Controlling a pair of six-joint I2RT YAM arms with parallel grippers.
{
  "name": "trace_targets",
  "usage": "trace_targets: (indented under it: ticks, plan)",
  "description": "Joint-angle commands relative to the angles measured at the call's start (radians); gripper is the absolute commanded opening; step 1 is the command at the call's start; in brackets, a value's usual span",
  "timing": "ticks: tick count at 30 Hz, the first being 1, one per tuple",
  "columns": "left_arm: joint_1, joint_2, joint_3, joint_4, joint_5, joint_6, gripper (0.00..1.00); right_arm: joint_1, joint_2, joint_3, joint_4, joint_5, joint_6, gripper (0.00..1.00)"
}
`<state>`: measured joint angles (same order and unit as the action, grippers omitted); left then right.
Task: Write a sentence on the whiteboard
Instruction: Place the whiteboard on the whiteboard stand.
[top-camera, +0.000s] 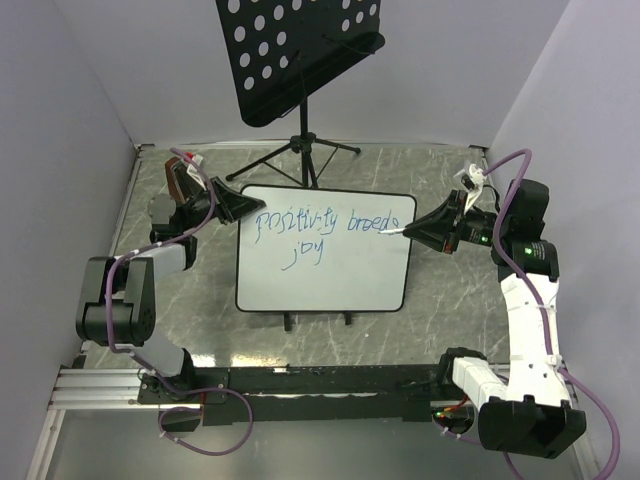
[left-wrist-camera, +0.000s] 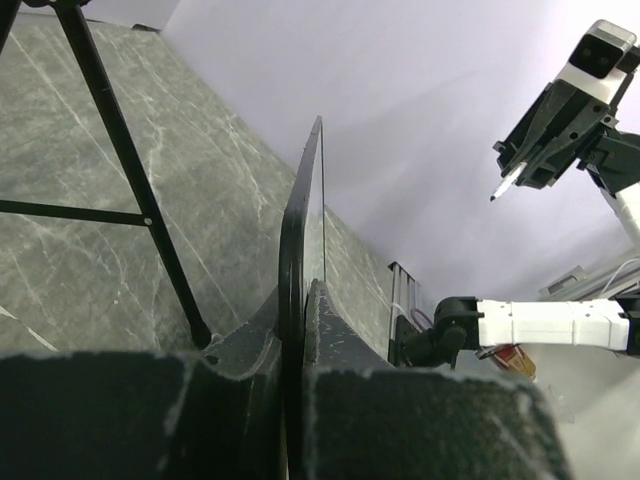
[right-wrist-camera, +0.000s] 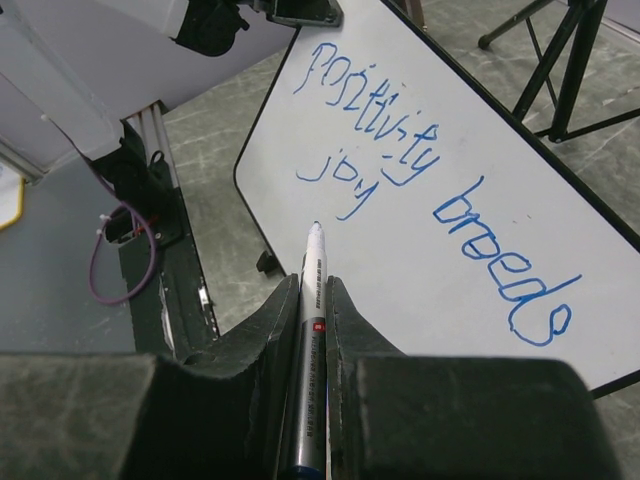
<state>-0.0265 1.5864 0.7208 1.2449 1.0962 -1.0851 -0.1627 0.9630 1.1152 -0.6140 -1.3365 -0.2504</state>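
The whiteboard (top-camera: 330, 270) stands tilted in the middle of the table, with blue handwriting, the sentence (top-camera: 330, 222) "positivity breeds" above "joy". My left gripper (top-camera: 238, 205) is shut on the board's upper left edge; in the left wrist view the board's edge (left-wrist-camera: 300, 220) runs between my fingers. My right gripper (top-camera: 425, 228) is shut on a white marker (right-wrist-camera: 312, 330) and holds its tip (top-camera: 385, 231) just off the board's right side, below the end of "breeds". In the right wrist view the writing (right-wrist-camera: 420, 170) lies beyond the marker tip.
A black perforated music stand (top-camera: 295, 50) on a tripod (top-camera: 300, 150) stands behind the board. Grey walls close in left, right and back. A black rail (top-camera: 320, 380) with both arm bases runs along the near edge.
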Motion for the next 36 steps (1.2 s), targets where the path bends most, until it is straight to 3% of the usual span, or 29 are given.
trace_targets:
  ticks: [1,13,18,23,25,34,36]
  plan:
    - [0.007,-0.026,0.035,0.619,0.174,0.188,0.03,-0.008,-0.009,-0.002,0.036,-0.033,0.003,0.00]
    - [0.014,-0.133,-0.049,0.593,0.200,0.399,0.04,-0.009,-0.006,0.043,-0.007,-0.053,-0.001,0.00]
    - [0.004,-0.255,-0.116,0.138,0.189,0.750,0.02,-0.008,-0.014,0.064,-0.024,-0.058,-0.006,0.00]
    - [-0.015,-0.358,-0.126,-0.192,0.172,0.988,0.02,-0.009,-0.021,0.058,-0.006,-0.066,0.011,0.00]
    - [-0.013,-0.379,-0.126,-0.275,0.168,1.054,0.02,-0.008,-0.026,0.057,-0.003,-0.072,0.014,0.00]
    - [0.025,-0.388,-0.150,-0.341,0.182,1.074,0.01,-0.008,-0.046,0.040,0.005,-0.082,0.019,0.00]
    - [0.049,-0.393,-0.144,-0.425,0.185,1.146,0.01,-0.008,-0.049,0.041,0.008,-0.084,0.022,0.00]
